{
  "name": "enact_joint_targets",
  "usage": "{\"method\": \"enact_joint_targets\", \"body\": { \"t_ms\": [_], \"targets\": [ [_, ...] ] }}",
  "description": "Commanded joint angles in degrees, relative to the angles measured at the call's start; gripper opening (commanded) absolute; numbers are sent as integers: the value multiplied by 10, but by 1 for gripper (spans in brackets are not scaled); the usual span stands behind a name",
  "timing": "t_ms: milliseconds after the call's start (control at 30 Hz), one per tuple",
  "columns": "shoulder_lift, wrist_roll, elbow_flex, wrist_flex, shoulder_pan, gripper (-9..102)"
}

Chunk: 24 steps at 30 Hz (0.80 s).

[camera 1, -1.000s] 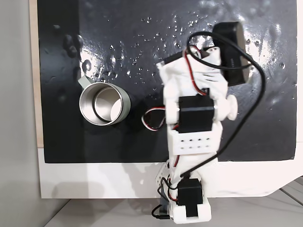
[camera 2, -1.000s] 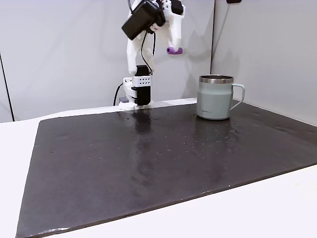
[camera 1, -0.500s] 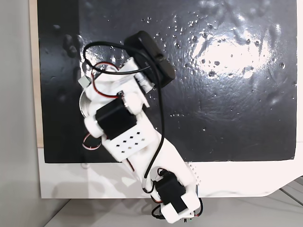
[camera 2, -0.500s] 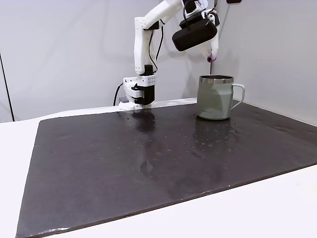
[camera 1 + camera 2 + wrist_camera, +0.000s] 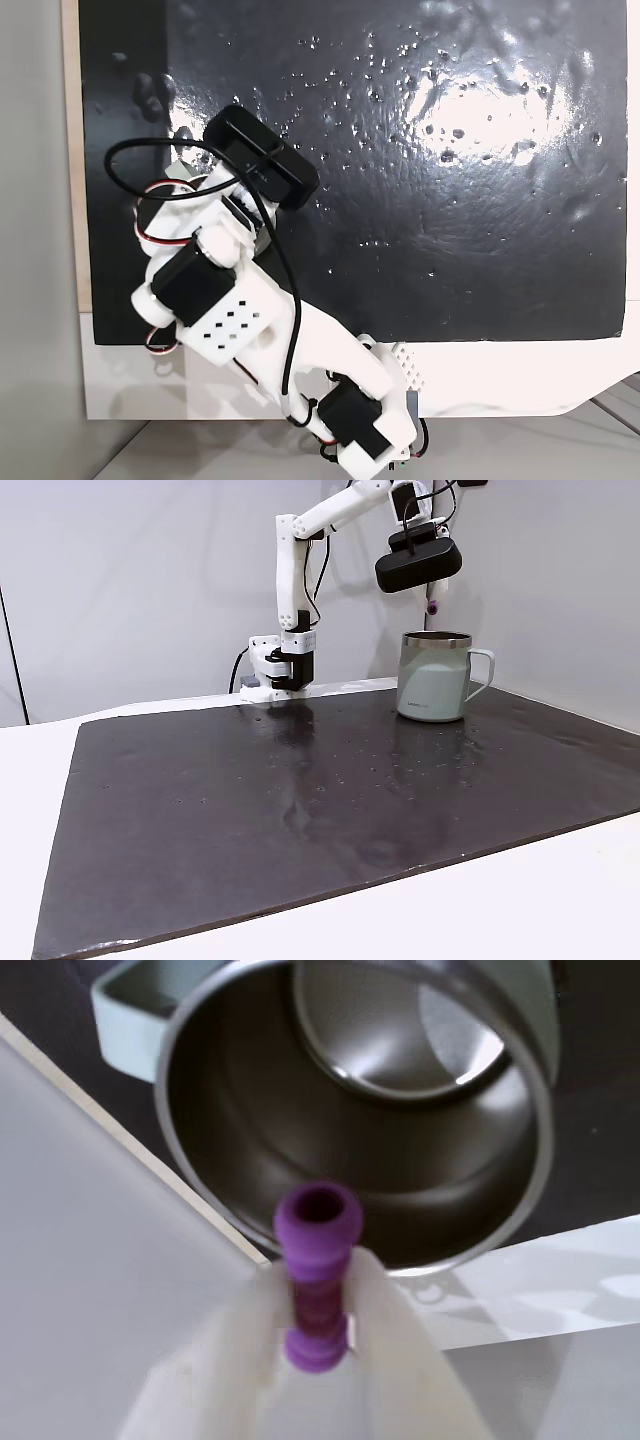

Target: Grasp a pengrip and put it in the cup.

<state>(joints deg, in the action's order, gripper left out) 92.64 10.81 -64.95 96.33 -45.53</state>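
Nearest in our wrist view, the white two-finger gripper (image 5: pixel 315 1300) pinches the small purple ribbed rubber pengrip (image 5: pixel 317 1260) mid-length; it looks light, soft and squashy. Beyond, directly beneath, gapes the shiny steel cup (image 5: pixel 240 1150).

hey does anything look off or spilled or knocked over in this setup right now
Nothing stands out. The cup stands upright on the dark mat, and the gripper is shut on the purple pengrip above the cup's open mouth. The pale specks on the mat look like glare, not a spill.
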Motion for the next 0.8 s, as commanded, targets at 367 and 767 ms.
{"method": "enact_joint_targets", "body": {
  "t_ms": [367,767],
  "targets": [
    [50,-8,-3,12,-11,29],
    [59,-6,-10,12,-1,28]
  ]
}}
